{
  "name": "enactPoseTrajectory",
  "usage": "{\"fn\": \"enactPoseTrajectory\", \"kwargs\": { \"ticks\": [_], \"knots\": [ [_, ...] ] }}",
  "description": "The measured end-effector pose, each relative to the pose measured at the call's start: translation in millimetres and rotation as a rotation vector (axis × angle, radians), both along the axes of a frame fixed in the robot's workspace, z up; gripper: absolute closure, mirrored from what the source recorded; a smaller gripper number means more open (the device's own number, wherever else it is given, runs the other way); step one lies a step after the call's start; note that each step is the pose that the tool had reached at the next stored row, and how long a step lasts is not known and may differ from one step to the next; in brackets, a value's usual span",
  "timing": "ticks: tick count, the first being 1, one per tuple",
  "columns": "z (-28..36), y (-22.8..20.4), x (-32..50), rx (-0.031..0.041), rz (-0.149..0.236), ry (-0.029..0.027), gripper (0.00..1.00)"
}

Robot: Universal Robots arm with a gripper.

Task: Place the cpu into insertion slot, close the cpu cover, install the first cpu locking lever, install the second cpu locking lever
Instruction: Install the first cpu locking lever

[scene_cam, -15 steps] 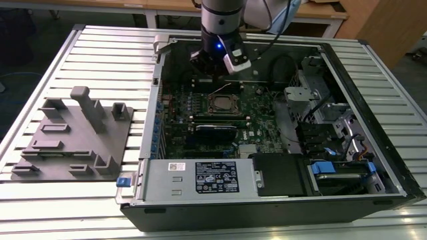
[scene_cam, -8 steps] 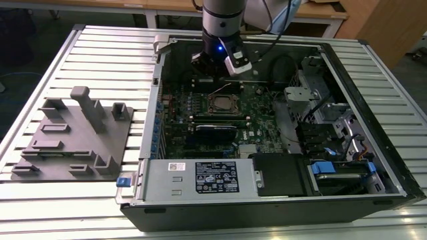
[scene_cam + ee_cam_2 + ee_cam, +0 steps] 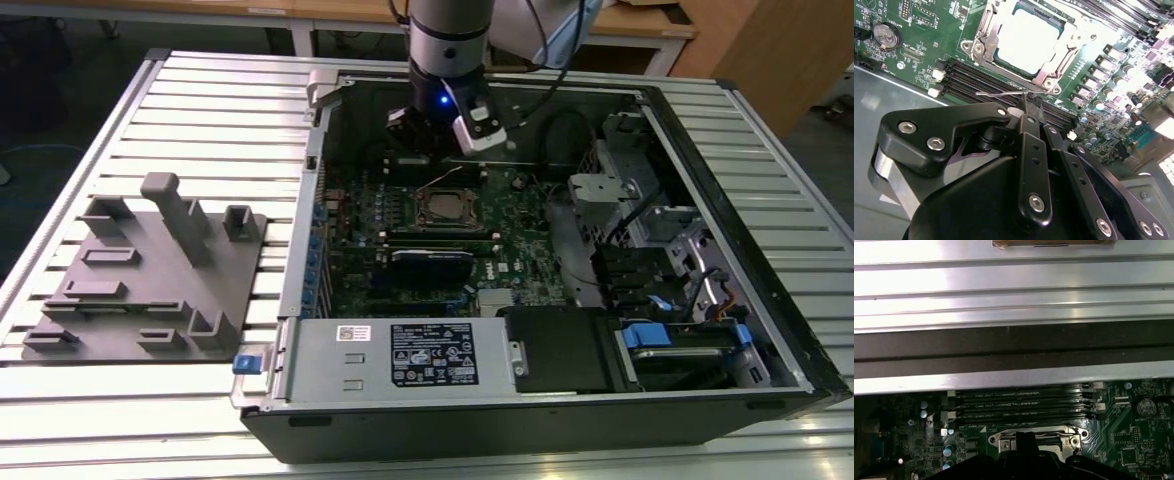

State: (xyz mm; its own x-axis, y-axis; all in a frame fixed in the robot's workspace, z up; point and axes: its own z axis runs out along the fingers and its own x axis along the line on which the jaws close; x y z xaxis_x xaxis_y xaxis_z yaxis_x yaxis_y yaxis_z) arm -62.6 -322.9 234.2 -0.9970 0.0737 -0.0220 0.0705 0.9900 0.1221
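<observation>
The cpu (image 3: 1026, 37) lies flat in the insertion slot (image 3: 447, 207) on the green board, its silvery top showing. The cpu cover (image 3: 1051, 82) is down around it as a metal frame. A thin wire locking lever (image 3: 999, 93) stands free beside the socket, over the black memory slots. My gripper (image 3: 1029, 105) hangs just behind the socket in the exterior view (image 3: 434, 150). Its fingers are shut together, with the tips beside that lever. In the first wrist view the socket's rim (image 3: 1074, 436) sits right by the gripper (image 3: 1026, 440).
The board lies inside an open computer case (image 3: 747, 300) on a slatted metal table. A case wall (image 3: 1014, 345) rises close behind the gripper. Memory slots (image 3: 969, 75), a drive cage (image 3: 641, 230) and a power supply (image 3: 400, 355) surround the socket. A grey fixture block (image 3: 147, 270) stands at the exterior view's left.
</observation>
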Motion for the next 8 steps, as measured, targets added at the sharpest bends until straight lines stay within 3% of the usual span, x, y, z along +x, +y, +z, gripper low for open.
{"fn": "enactPoseTrajectory", "kwargs": {
  "ticks": [8],
  "knots": [
    [-5.1,0.7,3.1,-0.0001,0.0,0.0,0.9]
  ]
}}
